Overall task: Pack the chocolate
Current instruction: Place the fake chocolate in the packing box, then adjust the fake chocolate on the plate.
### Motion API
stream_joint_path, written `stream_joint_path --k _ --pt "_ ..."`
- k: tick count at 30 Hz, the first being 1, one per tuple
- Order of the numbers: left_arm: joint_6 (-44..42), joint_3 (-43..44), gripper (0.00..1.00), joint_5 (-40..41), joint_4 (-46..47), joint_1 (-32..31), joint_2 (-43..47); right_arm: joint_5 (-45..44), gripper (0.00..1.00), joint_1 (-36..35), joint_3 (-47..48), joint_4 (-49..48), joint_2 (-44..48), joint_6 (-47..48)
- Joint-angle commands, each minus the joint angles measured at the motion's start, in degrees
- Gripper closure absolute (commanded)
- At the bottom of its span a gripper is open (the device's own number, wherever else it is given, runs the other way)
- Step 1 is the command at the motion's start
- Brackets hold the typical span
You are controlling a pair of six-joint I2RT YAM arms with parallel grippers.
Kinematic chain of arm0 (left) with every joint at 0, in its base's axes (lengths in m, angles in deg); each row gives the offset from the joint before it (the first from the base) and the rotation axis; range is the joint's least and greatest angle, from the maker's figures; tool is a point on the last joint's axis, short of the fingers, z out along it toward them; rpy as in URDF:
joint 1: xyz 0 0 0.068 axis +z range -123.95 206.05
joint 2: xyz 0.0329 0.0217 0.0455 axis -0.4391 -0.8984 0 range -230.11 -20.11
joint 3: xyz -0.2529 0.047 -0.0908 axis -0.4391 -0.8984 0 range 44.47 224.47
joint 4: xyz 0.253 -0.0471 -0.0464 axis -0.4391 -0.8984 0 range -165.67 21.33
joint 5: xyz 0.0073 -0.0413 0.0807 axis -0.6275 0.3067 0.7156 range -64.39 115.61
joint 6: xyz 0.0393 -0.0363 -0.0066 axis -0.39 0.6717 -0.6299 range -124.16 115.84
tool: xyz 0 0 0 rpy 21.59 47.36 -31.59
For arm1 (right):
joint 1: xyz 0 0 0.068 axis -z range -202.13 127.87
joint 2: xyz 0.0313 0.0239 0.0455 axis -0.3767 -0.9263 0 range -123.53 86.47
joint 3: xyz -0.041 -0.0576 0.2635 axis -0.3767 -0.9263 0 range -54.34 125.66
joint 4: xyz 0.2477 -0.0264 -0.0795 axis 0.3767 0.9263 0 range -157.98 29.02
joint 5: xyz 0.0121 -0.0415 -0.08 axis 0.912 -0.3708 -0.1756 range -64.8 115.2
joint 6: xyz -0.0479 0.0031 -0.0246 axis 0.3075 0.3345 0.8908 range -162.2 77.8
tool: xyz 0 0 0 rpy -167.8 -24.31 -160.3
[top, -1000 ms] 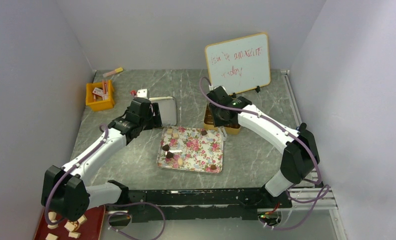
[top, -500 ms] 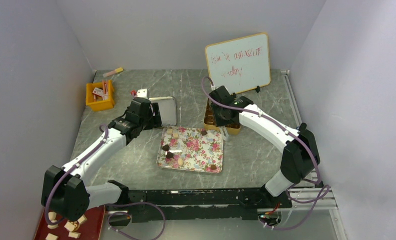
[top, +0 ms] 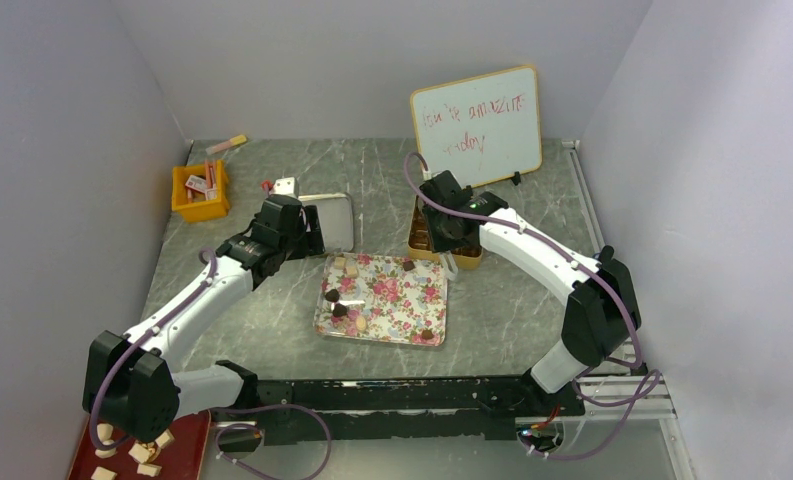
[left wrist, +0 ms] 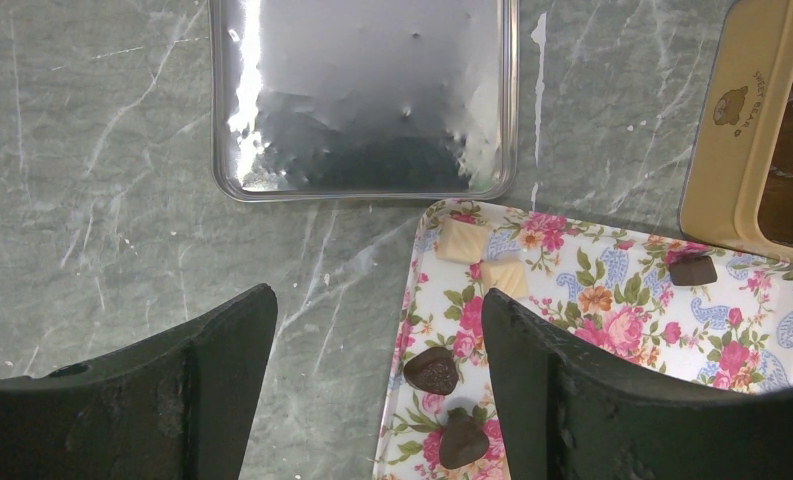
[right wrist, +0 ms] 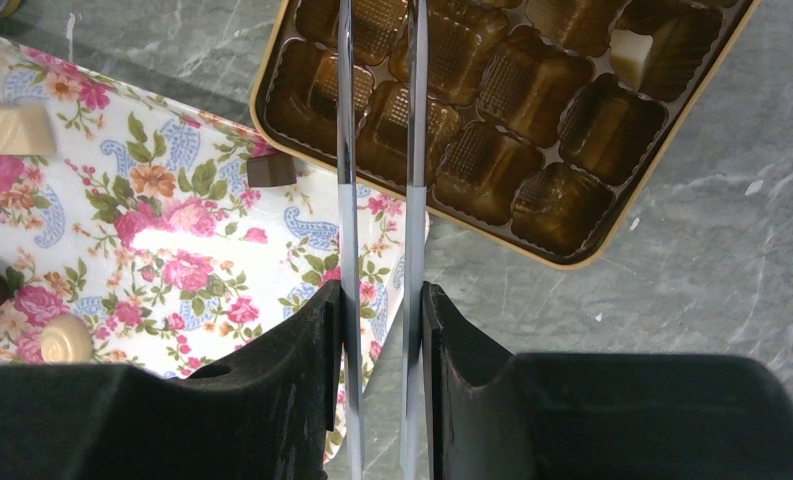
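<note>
Several chocolate pieces lie on the floral tray (top: 397,305): two dark hearts (left wrist: 432,370), two cream squares (left wrist: 464,240) and a dark square (left wrist: 692,270). The right wrist view also shows a round tan piece (right wrist: 64,337). My left gripper (left wrist: 377,310) is open and empty above the tray's left edge. My right gripper (right wrist: 380,295) is shut on metal tongs (right wrist: 345,120). The tongs reach over the gold chocolate box (right wrist: 532,120), and their tips are out of view. One cream piece (right wrist: 632,55) sits in a box cell.
A silver tin lid (left wrist: 362,90) lies behind the tray. A whiteboard (top: 477,125) stands at the back right. An orange bin (top: 200,192) with packets is at the back left. A red tray (top: 182,440) with cream pieces sits at the near left corner.
My right gripper with the tongs has shifted slightly right over the box. The left arm has not moved.
</note>
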Motion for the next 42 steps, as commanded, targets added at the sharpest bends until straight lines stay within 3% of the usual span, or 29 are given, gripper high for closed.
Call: stream_joint_path --k 1,18,27,42 --pt "-0.6 0.4 0.2 -0.7 2.2 0.3 -0.5 -0.3 0.73 0.5 0.8 -2.2 0.9 0.6" --pt "-0.6 0.8 0.2 -0.7 2.1 0.3 -0.7 -0.4 0.61 0.7 1.4 -1.9 1.0 1.1" --pt "-0.5 1.2 0.2 -0.6 2.1 0.3 -1.0 -0.5 0.75 0.8 2.6 -1.7 2.1 1.8" --pt "0.8 0.6 0.21 -1.0 1.7 0.3 -0.8 3.6 0.79 -0.7 4.2 1.5 9.5 4.3"
